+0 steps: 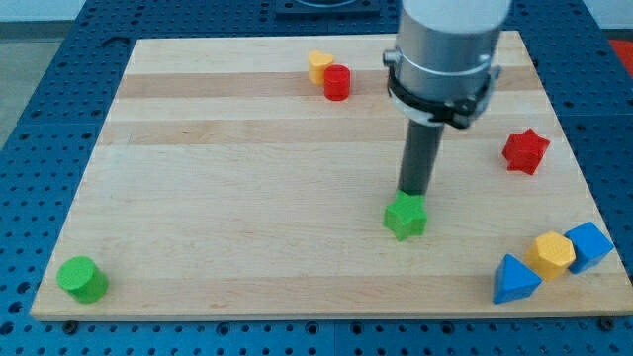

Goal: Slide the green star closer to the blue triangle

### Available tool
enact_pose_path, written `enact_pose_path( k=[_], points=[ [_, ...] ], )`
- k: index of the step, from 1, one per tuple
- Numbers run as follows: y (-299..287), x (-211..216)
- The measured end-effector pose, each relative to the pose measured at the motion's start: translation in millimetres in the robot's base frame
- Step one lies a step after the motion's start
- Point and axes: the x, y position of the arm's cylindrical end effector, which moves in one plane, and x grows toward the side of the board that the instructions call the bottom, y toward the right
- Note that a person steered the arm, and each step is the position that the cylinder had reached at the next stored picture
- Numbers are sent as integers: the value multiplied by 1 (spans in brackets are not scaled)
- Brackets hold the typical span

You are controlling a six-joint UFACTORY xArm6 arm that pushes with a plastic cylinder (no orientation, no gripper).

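Observation:
The green star (406,217) lies on the wooden board, right of its middle. My tip (411,193) stands at the star's upper edge, touching it or nearly so. The blue triangle (514,280) lies near the board's bottom right corner, well to the right of and below the star. The rod rises from the tip to the grey arm body (445,54) at the view's top.
A yellow hexagonal block (552,254) and a blue block (589,244) sit right beside the blue triangle. A red star (525,150) lies at the right. A yellow block (318,66) and red cylinder (337,83) sit at the top. A green cylinder (81,279) is bottom left.

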Motion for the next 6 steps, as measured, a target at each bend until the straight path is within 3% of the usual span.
enact_pose_path(
  k=[2, 4, 6],
  points=[
    [-2, 1],
    [-57, -20],
    [-74, 10]
  ],
)
